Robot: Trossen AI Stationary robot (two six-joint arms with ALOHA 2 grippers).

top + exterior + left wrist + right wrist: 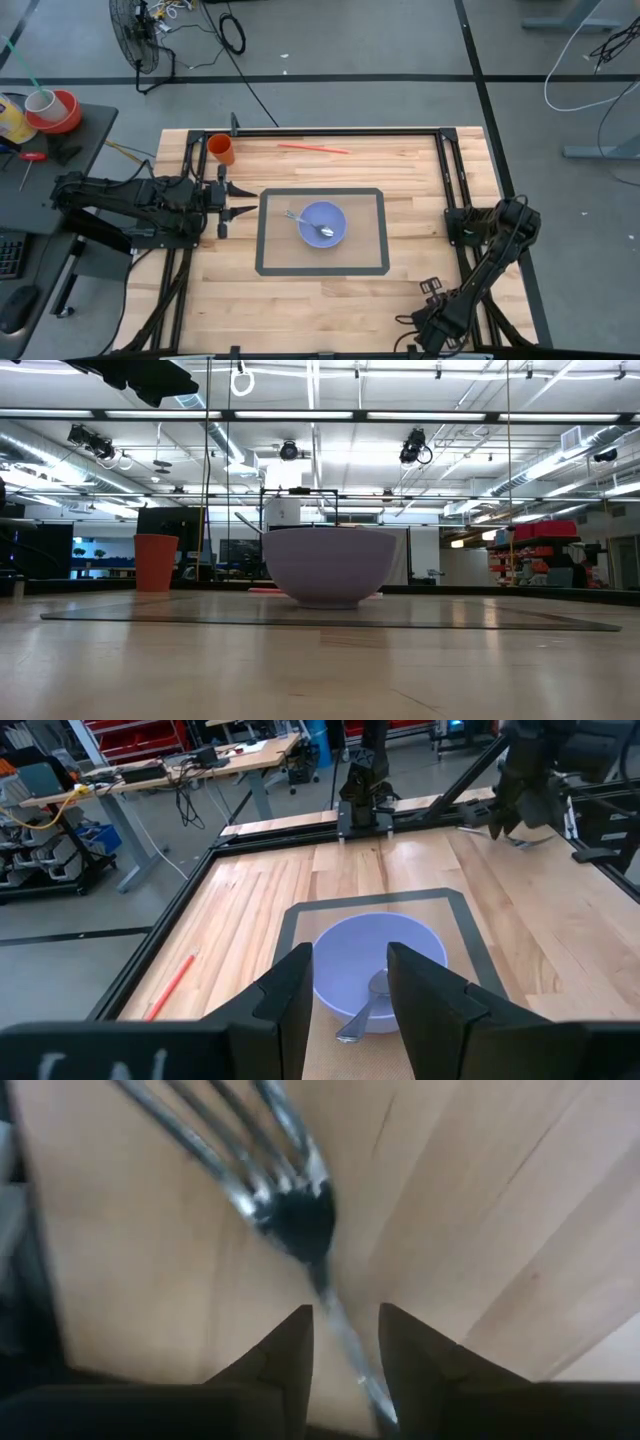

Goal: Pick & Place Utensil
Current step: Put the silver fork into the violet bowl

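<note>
From my right gripper, low at the table's near-right corner, I saw the fork lying between its 2 fingers, handle running straight ahead, tines outward. The bowl with a spoon lay far off across the mat. My left gripper, fingers parted, hovered nearer it.

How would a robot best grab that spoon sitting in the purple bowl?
Probably by the handle. The spoon lies with its head down inside the bowl and its handle leaning up over the rim toward the left gripper. Coming from above on that side, open fingers could close across the thin raised handle, clear of the bowl wall.
</note>
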